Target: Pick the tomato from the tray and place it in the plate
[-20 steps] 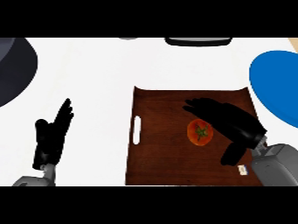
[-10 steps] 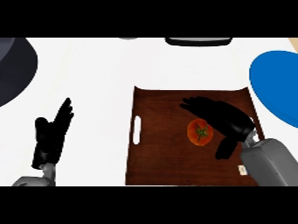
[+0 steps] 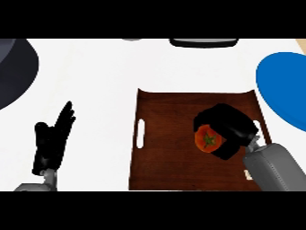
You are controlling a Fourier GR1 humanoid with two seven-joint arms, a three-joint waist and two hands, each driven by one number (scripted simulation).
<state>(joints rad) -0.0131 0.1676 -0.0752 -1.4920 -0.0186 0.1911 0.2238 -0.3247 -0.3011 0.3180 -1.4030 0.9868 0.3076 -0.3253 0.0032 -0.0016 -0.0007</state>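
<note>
Right hand (image 3: pixel 227 130) apparently curls around the tomato (image 3: pixel 205 139) on the tray (image 3: pixel 168 134); left hand (image 3: pixel 52 141) rests open.

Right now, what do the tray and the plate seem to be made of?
The tray looks like dark varnished wood: brown grain streaks, slot handle cut in its side. The plate is plain matte blue, perhaps plastic or glazed ceramic; its look leaves that open.

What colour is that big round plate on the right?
The round plate is plain bright blue, seen in the head view.
</note>
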